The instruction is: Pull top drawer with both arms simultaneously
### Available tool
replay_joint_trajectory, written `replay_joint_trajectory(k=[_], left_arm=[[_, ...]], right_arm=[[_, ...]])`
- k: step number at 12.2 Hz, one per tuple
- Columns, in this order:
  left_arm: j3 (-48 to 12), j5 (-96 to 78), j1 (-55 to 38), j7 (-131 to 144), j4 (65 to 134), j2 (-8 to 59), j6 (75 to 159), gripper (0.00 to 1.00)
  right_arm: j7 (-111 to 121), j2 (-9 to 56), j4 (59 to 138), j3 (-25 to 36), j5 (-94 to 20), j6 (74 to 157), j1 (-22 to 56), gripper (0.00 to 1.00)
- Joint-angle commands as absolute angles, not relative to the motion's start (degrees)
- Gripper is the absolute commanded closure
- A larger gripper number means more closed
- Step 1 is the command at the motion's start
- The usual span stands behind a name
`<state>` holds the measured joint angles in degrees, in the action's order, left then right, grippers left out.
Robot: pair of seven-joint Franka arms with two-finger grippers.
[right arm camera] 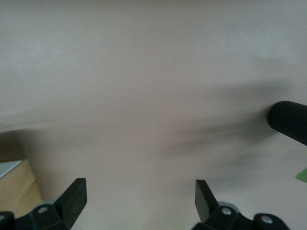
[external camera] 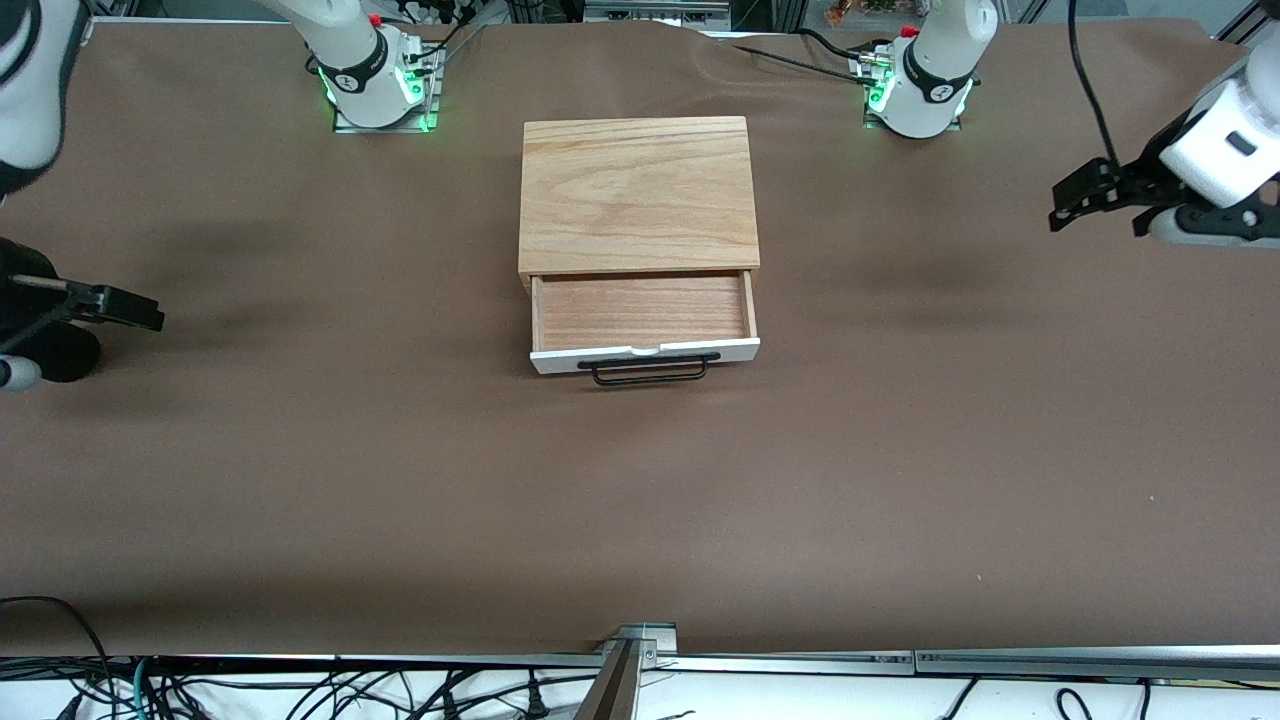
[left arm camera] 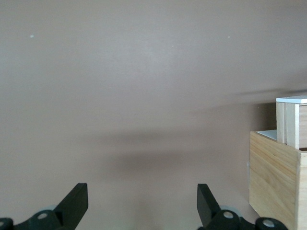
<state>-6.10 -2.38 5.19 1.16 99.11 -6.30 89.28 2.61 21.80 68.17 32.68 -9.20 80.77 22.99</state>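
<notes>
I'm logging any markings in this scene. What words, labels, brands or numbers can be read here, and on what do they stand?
None can be read.
Right arm's base: a small light mark on the black band, too small to read.
Left arm's base: a similar mark, also too small to read.
Cabinet and top drawer: no text or label.

A brown cloth-covered table (external camera: 300, 480) (cables (external camera: 250, 690) tangled along its near edge), perhaps matte.
</notes>
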Motion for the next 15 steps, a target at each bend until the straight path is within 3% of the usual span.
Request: replay_joint_trajectory(k=[1, 3, 6, 11, 15], left_arm=[[-4.83, -0.44, 3.96, 3.94, 92.49, -3.44, 83.26, 0.0], [-4.75, 1.22, 3.78, 5.53, 86.25, 0.15, 79.21, 0.0], [-4.83, 1.32, 3.61, 8.16, 83.76, 2.89, 77.44, 0.0], [0.87, 1.32, -2.54, 9.14, 80.6, 4.83, 76.03, 0.0], [1.14, 1.06, -2.99, 9.23, 80.51, 4.75, 76.2, 0.0]], right_arm=[[2.55, 11.99, 78.01, 18.45, -7.49, 83.58, 12.02, 0.0], [2.46, 6.62, 85.13, 8.64, -1.0, 86.03, 4.06, 0.0], [1.93, 1.24, 93.68, 8.17, 0.09, 90.26, 3.96, 0.0], [2.2, 4.39, 91.23, 8.35, -0.17, 89.21, 3.87, 0.0], [2.2, 4.75, 91.23, 8.35, 0.09, 89.3, 3.87, 0.0]])
